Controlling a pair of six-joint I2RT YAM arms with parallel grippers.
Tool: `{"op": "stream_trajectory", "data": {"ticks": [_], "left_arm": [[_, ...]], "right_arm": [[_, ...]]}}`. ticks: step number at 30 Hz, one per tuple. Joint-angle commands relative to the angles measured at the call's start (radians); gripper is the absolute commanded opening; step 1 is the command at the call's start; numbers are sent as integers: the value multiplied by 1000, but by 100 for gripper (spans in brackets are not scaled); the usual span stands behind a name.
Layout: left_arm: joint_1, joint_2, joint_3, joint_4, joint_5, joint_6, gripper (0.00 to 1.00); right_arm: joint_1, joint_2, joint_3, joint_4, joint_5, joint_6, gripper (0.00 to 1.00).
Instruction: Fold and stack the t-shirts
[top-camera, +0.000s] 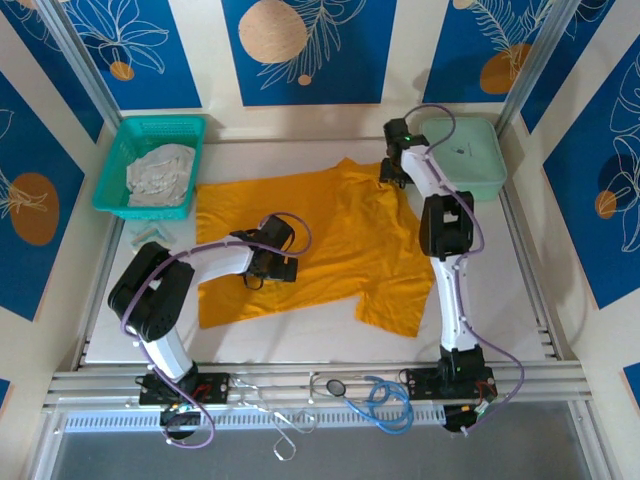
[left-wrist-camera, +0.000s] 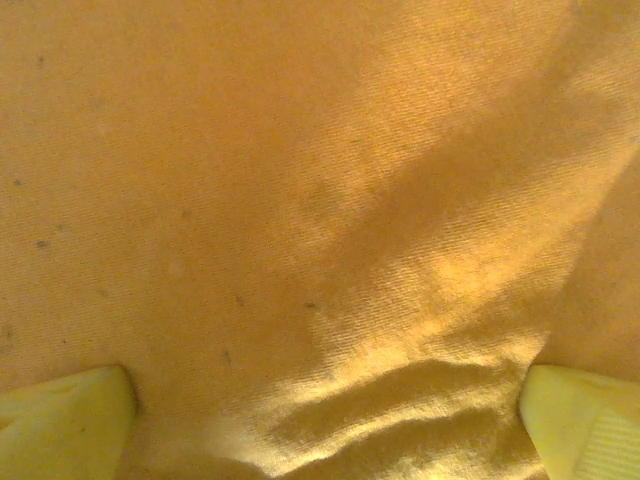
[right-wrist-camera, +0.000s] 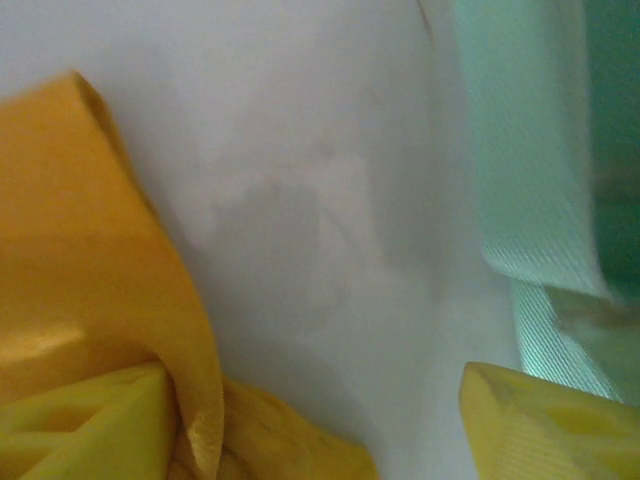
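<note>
Open jaws over loose cloth: snag risk
Left wrist: left gripper (left-wrist-camera: 325, 430) spread wide over a wrinkle in the mustard-orange t-shirt (left-wrist-camera: 300, 200); closing could pinch bunched layers. Right wrist: right gripper (right-wrist-camera: 310, 425) parted, a fold against one finger might drag. Top: shirt spread on the white table (top-camera: 505, 310), pale garment (top-camera: 160, 172) in the teal basket (top-camera: 118, 150), blue leaf-print walls (top-camera: 300, 60)

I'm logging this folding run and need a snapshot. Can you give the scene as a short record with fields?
shirt: orange t-shirt spread unfolded on the white table
left gripper: open, fingers wide apart on the shirt's cloth
right gripper: open at the shirt's far right corner, beside the mint-green case
second garment: pale cloth crumpled in the teal basket, far left
stack: not started
</note>
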Motion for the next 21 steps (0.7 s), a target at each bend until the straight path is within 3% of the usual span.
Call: {"op": "stream_trajectory", "data": {"ticks": [1, 7, 15, 17, 21], "left_arm": [[-2, 41, -61, -87, -27, 17, 100], [-2, 15, -63, -88, -33, 24, 100], [-2, -30, -41, -94, -24, 26, 100], [-2, -46, -40, -94, -17, 21, 100], [-2, -75, -42, -87, -3, 8, 100]], "right_arm": [[18, -217, -183, 79, -35, 58, 74], [87, -508, -563, 170, -25, 118, 70], [145, -715, -884, 181, -34, 199, 64], [136, -755, -961, 178, -46, 233, 53], [76, -779, -1091, 232, -135, 282, 21]]}}
